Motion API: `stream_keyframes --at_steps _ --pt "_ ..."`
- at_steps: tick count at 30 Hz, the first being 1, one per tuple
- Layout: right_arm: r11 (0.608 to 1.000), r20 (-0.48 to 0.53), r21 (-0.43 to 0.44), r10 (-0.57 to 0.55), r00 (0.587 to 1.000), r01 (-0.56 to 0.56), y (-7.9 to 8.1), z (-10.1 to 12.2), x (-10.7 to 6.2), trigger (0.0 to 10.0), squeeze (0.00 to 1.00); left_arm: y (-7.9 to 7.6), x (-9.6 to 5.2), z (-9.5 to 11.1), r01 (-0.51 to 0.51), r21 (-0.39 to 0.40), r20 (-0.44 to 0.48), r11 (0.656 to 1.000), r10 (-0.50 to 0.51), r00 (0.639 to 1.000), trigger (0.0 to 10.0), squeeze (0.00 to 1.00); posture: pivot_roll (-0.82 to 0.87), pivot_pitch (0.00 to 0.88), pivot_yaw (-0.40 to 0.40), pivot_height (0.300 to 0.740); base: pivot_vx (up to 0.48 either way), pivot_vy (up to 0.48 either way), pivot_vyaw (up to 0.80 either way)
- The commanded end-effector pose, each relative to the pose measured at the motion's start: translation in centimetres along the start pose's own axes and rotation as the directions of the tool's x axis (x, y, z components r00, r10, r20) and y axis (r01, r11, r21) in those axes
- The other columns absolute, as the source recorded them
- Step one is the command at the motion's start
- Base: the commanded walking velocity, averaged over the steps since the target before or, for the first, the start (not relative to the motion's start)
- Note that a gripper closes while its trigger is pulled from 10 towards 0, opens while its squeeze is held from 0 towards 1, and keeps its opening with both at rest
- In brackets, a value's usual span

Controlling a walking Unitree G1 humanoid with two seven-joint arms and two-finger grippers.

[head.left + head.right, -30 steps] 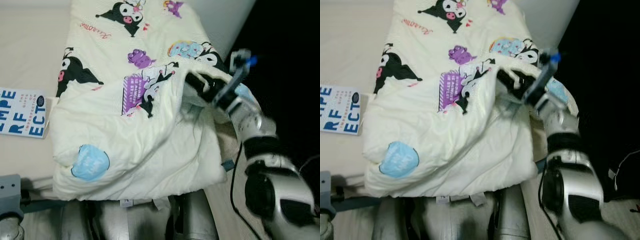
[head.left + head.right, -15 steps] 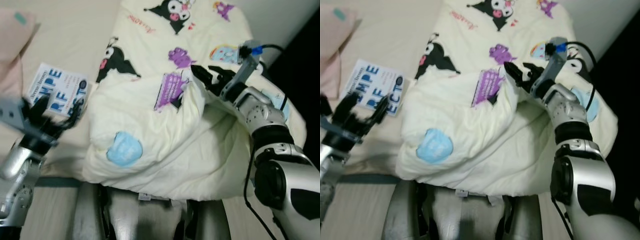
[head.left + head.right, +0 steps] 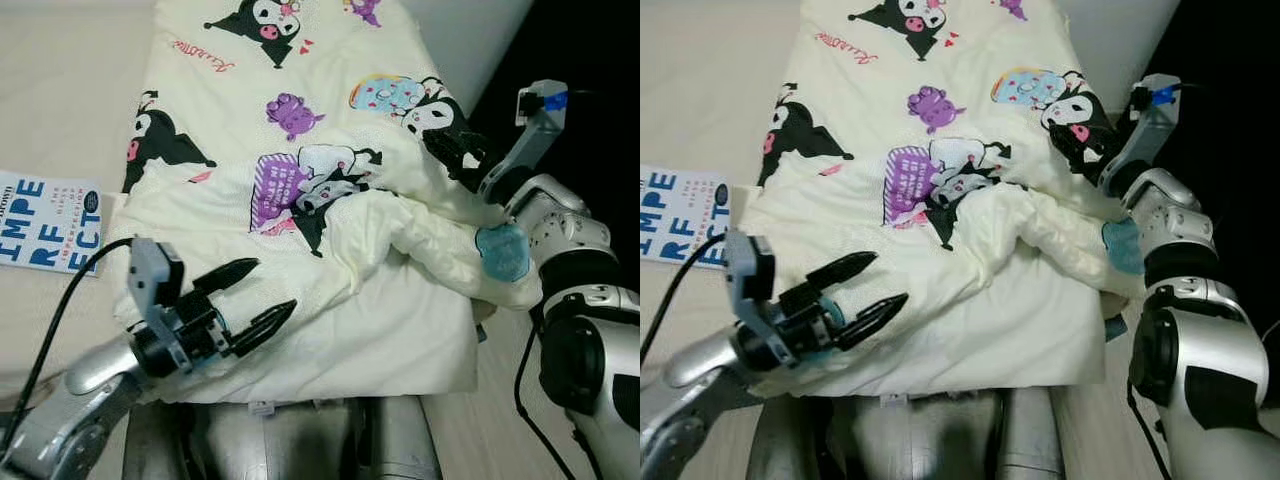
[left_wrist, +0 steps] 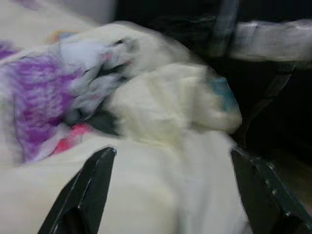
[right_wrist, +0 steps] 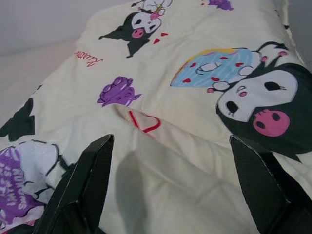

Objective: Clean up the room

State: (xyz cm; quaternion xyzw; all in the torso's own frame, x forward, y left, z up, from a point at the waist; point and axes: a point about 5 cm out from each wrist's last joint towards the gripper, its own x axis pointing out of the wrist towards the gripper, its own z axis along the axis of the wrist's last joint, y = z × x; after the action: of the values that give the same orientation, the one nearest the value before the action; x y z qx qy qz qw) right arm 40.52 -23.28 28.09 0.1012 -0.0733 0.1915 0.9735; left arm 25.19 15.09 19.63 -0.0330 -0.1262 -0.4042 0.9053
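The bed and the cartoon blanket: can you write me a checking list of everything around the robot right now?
Surface: bed with a plain cream sheet.
Job's things: cartoon blanket, bunched and folded over near the robot, flat farther up.
Clutter: book with blue letters, lying flat beside the blanket.
Grippers: left gripper over the blanket's near edge, fingers open; right gripper at the blanket's right side, fingers open.
Cables: black cable running to the left wrist.
Surroundings: dark area to the right of the bed; details cannot be made out.
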Motion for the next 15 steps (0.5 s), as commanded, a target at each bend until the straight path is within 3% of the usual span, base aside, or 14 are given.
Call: stream_keyframes --at_steps 1,9,11,14,15 --pt "1.000 -0.008 -0.023 -0.007 1.000 0.007 -0.1 0.1 0.0 10.0 0.00 -0.4 0.2 -1.2 -0.034 0.002 -0.034 0.999 0.034 0.999 10.0 0.00 -0.05 0.294 -0.089 0.471 0.000 0.000 0.00" --pt "0.999 -0.016 -0.026 -0.027 1.000 0.027 -0.2 -0.2 0.0 10.0 0.00 -3.2 2.3 -2.8 0.039 0.045 -0.056 0.998 -0.037 0.998 10.0 0.00 -0.06 0.288 -0.092 0.471 0.000 0.000 0.00" --pt "0.999 -0.014 -0.024 -0.026 1.000 0.025 -0.2 -0.2 0.0 10.0 0.00 -3.5 2.6 -3.0 0.055 0.088 -0.068 0.995 -0.049 0.996 10.0 0.00 -0.06 0.285 -0.093 0.471 0.000 0.000 0.00" --pt "1.000 -0.012 -0.020 -0.021 1.000 0.021 -0.2 -0.2 0.0 10.0 0.00 -3.9 3.8 -3.4 0.058 0.249 -0.080 0.967 -0.039 0.996 10.0 0.00 -0.06 0.282 -0.092 0.471 0.000 0.000 0.00" --pt "1.000 -0.012 -0.020 -0.021 1.000 0.021 -0.2 -0.2 0.0 10.0 0.00 -3.9 3.8 -3.4 0.058 0.249 -0.080 0.967 -0.039 0.996 10.0 0.00 -0.06 0.282 -0.092 0.471 0.000 0.000 0.00"
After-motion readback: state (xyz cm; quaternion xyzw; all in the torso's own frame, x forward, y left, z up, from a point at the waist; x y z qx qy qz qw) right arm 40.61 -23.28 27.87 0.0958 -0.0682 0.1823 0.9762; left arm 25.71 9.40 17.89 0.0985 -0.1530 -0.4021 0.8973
